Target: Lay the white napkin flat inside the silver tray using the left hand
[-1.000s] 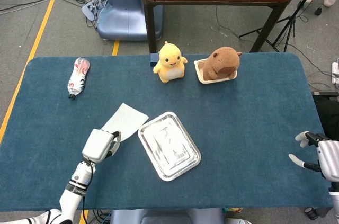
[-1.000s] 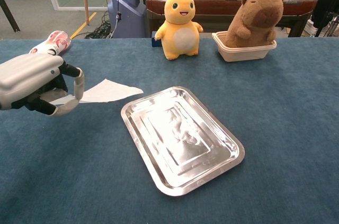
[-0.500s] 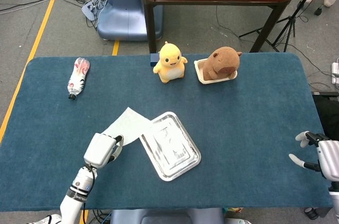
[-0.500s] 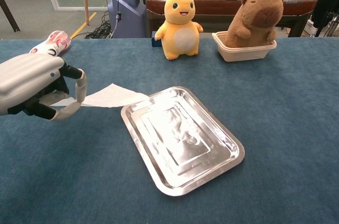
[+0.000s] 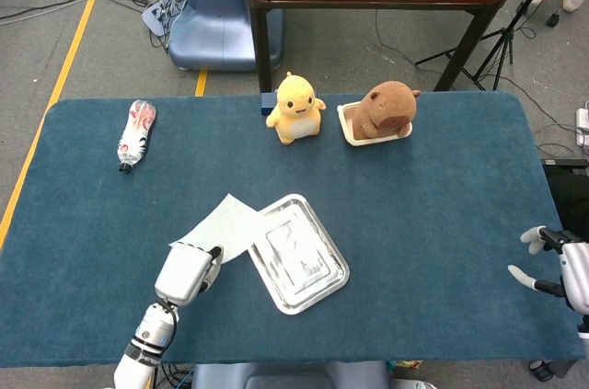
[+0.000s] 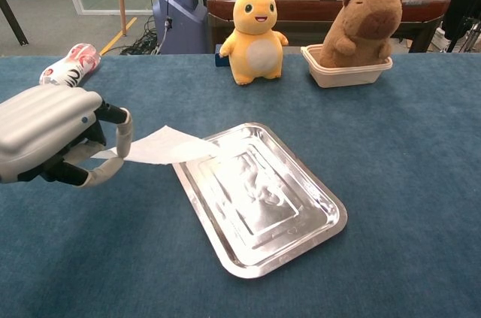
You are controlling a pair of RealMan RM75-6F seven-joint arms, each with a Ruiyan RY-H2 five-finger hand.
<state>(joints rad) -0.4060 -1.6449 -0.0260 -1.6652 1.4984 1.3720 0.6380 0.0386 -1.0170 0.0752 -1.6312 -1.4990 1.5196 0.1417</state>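
The dark blue felt-covered table (image 5: 433,223) shows bare cloth right of the rectangular silver metal tray (image 5: 296,254). The thin white paper napkin (image 6: 161,145) overlaps the tray's far-left rim, pinched by the left hand (image 6: 56,134). The right hand (image 5: 557,265), fingers apart, holds nothing at the table's right edge.

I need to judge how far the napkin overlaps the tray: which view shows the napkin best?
The head view: it looks down on the whole white napkin, its right corner over the silver tray's left rim. The chest view shows the napkin edge-on, held off the table by the left hand, so overlap is harder to read.
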